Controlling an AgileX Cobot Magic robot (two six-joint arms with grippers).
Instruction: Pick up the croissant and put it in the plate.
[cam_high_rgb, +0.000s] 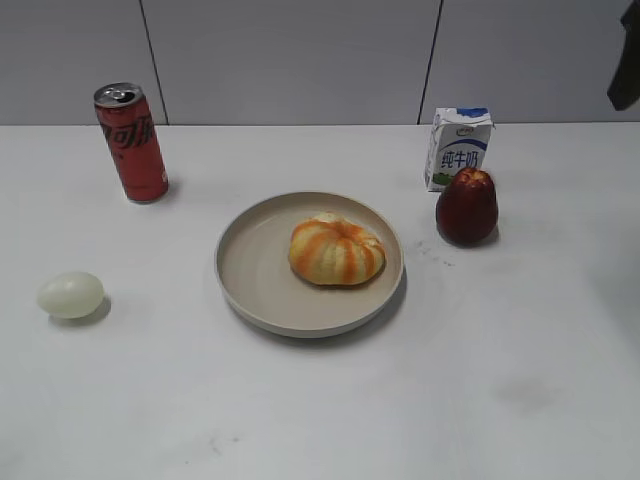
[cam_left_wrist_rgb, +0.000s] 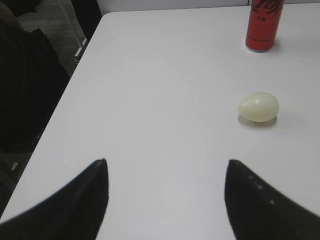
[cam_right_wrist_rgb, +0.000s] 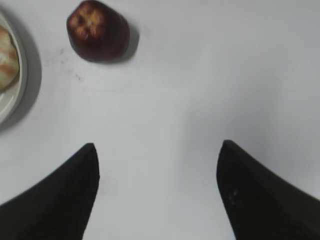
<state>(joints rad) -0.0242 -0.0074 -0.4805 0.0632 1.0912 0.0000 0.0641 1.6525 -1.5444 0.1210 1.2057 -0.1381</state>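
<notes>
The croissant (cam_high_rgb: 336, 251), puffy with orange and cream stripes, lies inside the beige plate (cam_high_rgb: 245, 265) at the middle of the table. Its edge (cam_right_wrist_rgb: 6, 55) and the plate rim (cam_right_wrist_rgb: 20, 85) show at the far left of the right wrist view. My right gripper (cam_right_wrist_rgb: 157, 147) is open and empty over bare table, to the right of the plate and nearer than the apple. My left gripper (cam_left_wrist_rgb: 166, 162) is open and empty over bare table, left of the egg. Only part of my right gripper shows in the exterior view.
A red cola can (cam_high_rgb: 131, 142) (cam_left_wrist_rgb: 264, 25) stands at the back left. A pale egg (cam_high_rgb: 71, 295) (cam_left_wrist_rgb: 258, 106) lies at the left. A milk carton (cam_high_rgb: 458, 147) and a dark red apple (cam_high_rgb: 466, 206) (cam_right_wrist_rgb: 97, 30) stand right of the plate. The table's left edge (cam_left_wrist_rgb: 60, 107) is near my left gripper.
</notes>
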